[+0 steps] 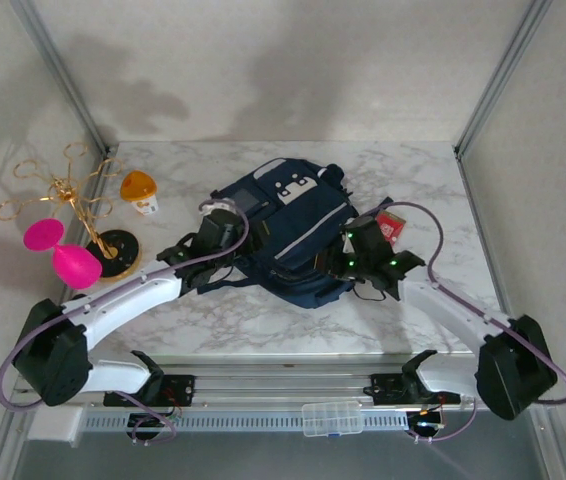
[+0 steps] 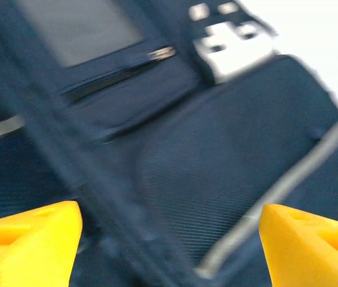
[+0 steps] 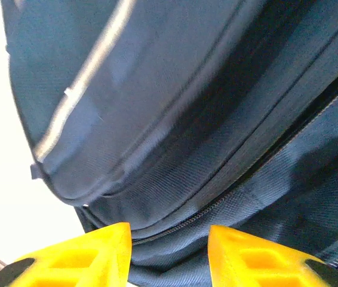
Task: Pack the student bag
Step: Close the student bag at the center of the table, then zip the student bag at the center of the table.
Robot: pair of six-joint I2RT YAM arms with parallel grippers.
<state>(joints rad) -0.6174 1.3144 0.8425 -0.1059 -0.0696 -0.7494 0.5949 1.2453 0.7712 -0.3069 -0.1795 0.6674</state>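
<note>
2 yellow wedge-shaped left fingers (image 2: 27, 242) frame the woven navy student bag (image 2: 217, 173).

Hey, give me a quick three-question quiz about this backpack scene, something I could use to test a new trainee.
1. True or false: the left gripper is open, its yellow fingers wide apart, facing the large navy-blue fabric backpack.
2. Seen from above, which thing lies beside the backpack's right side? A) a small red box B) a green bottle C) a white plate
3. What colour is the goblet-shaped object next to the gold wire stand?
Key: 1 true; 2 A; 3 pink.
</note>
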